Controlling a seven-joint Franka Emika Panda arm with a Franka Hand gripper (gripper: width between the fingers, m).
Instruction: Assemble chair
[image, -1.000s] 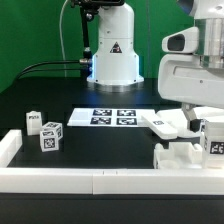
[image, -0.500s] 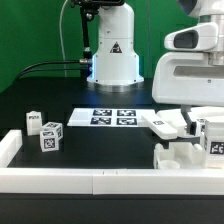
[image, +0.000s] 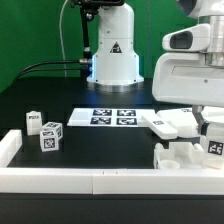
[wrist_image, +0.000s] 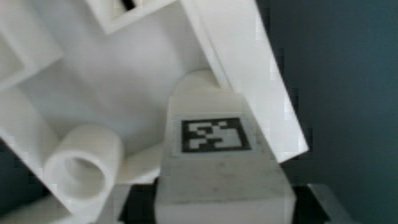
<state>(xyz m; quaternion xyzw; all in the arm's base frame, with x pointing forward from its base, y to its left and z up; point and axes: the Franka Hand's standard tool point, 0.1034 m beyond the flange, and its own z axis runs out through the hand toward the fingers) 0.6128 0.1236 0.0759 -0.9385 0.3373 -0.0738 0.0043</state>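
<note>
My gripper (image: 212, 132) is at the exterior view's right, low over the table, and is shut on a white chair part with a black marker tag (image: 214, 146). In the wrist view that tagged part (wrist_image: 217, 135) fills the space between my jaws, with my gripper (wrist_image: 222, 202) closed on its sides. Behind it lies a larger white chair piece (wrist_image: 107, 90) with a round peg hole. A flat white chair panel (image: 170, 122) lies just beside the gripper. More white parts (image: 183, 156) sit in front of it. Two small tagged white blocks (image: 44, 131) stand at the left.
The marker board (image: 112, 117) lies flat in the middle of the table. A white raised rim (image: 90, 181) runs along the front and the left side. The robot's white base (image: 113, 55) stands at the back, with cables at its left.
The arm has shifted very slightly at the right. The held tagged part stays at almost the same spot, and the other parts have not moved.
</note>
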